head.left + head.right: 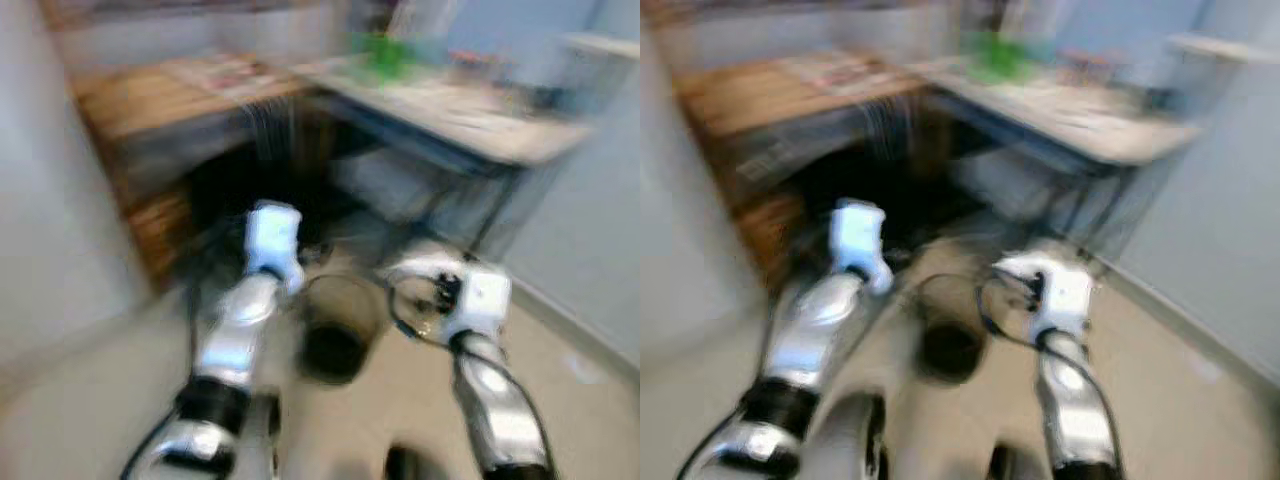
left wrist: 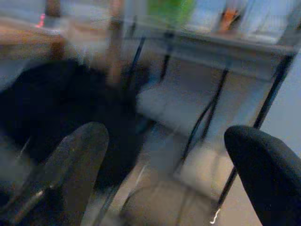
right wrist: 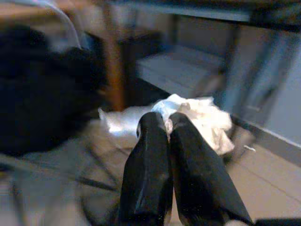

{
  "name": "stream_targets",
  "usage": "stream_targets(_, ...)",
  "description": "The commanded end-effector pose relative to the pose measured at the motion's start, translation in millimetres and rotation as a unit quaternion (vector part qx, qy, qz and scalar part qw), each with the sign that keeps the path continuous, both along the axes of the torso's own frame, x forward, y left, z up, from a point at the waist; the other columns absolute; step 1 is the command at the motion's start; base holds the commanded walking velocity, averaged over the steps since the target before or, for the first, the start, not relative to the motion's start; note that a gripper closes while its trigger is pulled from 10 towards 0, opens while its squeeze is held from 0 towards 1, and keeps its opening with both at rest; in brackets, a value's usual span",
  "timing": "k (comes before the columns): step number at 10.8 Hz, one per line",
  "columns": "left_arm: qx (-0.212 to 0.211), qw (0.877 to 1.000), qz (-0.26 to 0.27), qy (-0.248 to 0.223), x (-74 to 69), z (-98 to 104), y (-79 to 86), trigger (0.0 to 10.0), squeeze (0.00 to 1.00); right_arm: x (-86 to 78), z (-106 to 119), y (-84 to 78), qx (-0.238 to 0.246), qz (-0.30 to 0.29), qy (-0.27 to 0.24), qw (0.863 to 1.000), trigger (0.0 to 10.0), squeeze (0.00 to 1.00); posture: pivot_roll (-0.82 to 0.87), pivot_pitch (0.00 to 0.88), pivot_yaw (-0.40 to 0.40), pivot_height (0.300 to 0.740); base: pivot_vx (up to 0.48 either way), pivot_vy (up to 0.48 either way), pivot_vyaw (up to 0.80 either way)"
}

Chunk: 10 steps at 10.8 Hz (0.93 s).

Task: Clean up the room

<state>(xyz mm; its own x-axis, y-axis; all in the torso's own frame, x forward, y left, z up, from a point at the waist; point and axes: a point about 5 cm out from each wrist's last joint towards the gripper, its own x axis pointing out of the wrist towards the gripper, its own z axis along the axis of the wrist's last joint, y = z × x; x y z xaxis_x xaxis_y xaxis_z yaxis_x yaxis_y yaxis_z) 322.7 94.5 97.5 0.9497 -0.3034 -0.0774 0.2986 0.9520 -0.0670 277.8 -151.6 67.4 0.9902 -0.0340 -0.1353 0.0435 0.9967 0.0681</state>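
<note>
The crumpled white tissue wad (image 3: 200, 115) is sitting pinched at the tips of the right gripper (image 3: 168, 123), whose two black fingers are pressing together on it so that the paper is bulging out past the tips. In the head views that gripper (image 1: 420, 290) is hanging low over the pale floor, just beside a round, dark-mouthed waste bin (image 1: 335, 335) that is standing on the floor between the two silver arms. The blur is too heavy to tell what, if anything, is lying inside the bin; only its dark opening is showing.

The left gripper (image 2: 164, 155) is spread wide, its two black fingers (image 2: 75, 165) standing well apart with nothing between them, and it is pointing toward the legs of a light grey metal-framed table (image 1: 500, 135). In the head views the left gripper (image 1: 272, 240) is hovering on the other side of the bin from the right one.

Behind the bin, a brown wooden desk (image 1: 150, 95) is standing at the left and the grey table at the right, meeting at a dark corner. One green object (image 1: 385, 55) is resting on the grey table, with other items too smeared to count. A pale box (image 2: 164, 103) is lying on the floor under that table.
</note>
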Motion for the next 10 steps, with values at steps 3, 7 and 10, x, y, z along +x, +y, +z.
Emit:
stream_targets(3,0.008,1.000,-0.005,-0.013,0.1,1.7,0.1,10.0,0.00,-2.4,-3.6,1.6,-0.004,0.002,0.004,1.000,10.0,0.00,0.02,0.000,-0.015,0.594,0.181,0.405,0.00)
stream_targets(7,0.022,1.000,-0.014,-0.016,0.0,0.0,-3.4,10.0,0.00,2.0,-6.4,3.6,-0.008,0.009,0.009,1.000,10.0,0.00,0.03,0.000,-0.017,0.594,0.389,0.161,0.00)
stream_targets(10,0.032,0.999,-0.023,-0.015,-0.6,-1.8,-3.9,10.0,0.00,4.5,-6.9,5.6,-0.010,0.018,0.010,1.000,10.0,0.00,0.04,0.000,-0.022,0.594,0.447,0.000,0.00)
